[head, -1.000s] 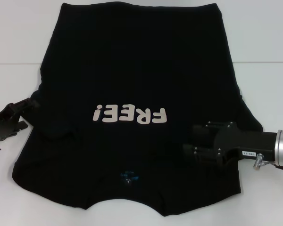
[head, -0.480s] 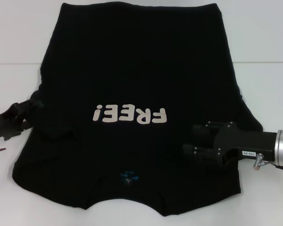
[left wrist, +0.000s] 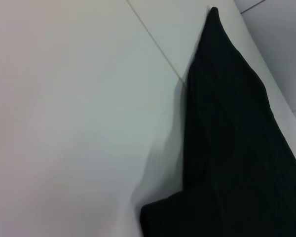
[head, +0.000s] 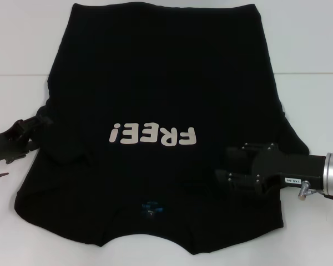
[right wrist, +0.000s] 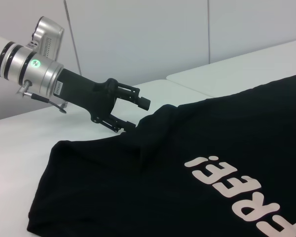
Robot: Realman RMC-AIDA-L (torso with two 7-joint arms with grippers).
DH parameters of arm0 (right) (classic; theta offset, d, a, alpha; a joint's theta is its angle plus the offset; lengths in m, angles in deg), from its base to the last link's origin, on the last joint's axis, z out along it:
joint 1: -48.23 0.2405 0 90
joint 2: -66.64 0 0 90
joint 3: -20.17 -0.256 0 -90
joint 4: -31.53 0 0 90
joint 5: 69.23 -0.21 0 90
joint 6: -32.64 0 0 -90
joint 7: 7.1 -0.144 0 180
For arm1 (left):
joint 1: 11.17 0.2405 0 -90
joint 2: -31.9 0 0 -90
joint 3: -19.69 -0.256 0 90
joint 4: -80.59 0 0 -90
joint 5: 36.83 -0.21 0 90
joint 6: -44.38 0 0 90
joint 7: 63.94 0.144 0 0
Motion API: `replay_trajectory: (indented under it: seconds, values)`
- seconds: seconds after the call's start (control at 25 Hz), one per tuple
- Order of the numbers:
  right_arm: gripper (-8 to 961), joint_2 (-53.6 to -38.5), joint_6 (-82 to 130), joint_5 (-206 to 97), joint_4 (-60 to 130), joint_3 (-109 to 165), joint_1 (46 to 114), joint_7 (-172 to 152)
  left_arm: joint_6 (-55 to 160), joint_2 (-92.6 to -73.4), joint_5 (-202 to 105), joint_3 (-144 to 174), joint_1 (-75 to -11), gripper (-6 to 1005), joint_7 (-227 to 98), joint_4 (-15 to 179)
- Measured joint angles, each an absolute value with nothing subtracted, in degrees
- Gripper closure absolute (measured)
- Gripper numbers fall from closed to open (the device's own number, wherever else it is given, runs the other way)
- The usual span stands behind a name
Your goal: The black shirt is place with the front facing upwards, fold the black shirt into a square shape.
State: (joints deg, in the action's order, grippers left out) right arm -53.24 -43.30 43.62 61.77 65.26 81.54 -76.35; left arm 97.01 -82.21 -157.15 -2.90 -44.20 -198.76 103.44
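The black shirt (head: 161, 94) lies spread flat on the white table, its white "FREE!" lettering (head: 154, 135) facing up and a small blue neck label (head: 151, 208) near the front edge. My left gripper (head: 38, 134) is at the shirt's left edge by the sleeve. From the right wrist view, the left gripper (right wrist: 137, 114) is open, its lower finger (right wrist: 124, 126) touching the bunched sleeve cloth. My right gripper (head: 222, 163) rests low over the shirt's right side, fingers apart. The left wrist view holds only the shirt's edge (left wrist: 227, 123) and table.
The white table (head: 311, 100) has a seam (head: 305, 73) running across it behind the shirt's middle. Bare surface lies to the left, right and front of the shirt. A pale wall (right wrist: 138, 34) stands behind the left arm.
My left gripper has barely moved, staying at the shirt's left sleeve edge. The right gripper and the shirt have stayed where they were.
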Motion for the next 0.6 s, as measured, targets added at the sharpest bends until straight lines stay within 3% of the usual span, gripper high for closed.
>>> replay_trajectory:
  seconds: [0.6]
  values:
    - [298, -53.24, -43.3, 43.62, 61.77, 65.26, 81.45, -76.38, 97.29, -82.2, -156.66, -2.54, -45.77, 149, -198.86, 102.58]
